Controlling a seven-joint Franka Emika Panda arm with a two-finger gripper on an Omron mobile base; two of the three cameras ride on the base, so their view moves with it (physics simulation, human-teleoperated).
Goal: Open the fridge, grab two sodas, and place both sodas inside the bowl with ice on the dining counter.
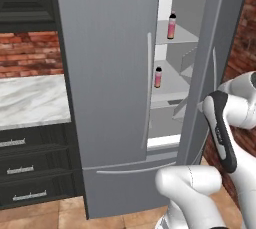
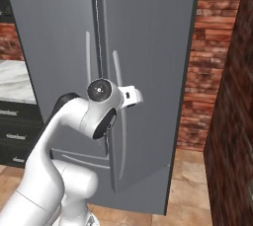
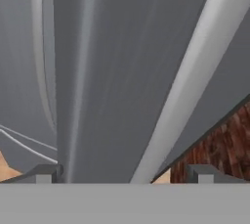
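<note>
The tall grey fridge (image 1: 110, 73) has its left door shut and its right door (image 1: 220, 23) swung partly ajar. Through the gap two pink sodas show: one (image 1: 171, 26) on an upper shelf, one (image 1: 158, 77) on the shelf below. My hand (image 2: 131, 94) is up against the right door's slim curved handle (image 2: 118, 87). In the hand view my gripper (image 3: 124, 174) is open, fingertips (image 3: 46, 173) wide apart, and the pale handle (image 3: 195, 71) runs slantwise between them without being clamped. The bowl and the dining counter are out of view.
Dark drawer cabinets (image 1: 30, 168) under a marble top (image 1: 30, 100) stand left of the fridge. A brick wall (image 2: 207, 72) rises right of it, and a darker brick wall (image 2: 232, 146) closes in at the near right. The fridge's bottom drawer (image 1: 125, 183) is shut.
</note>
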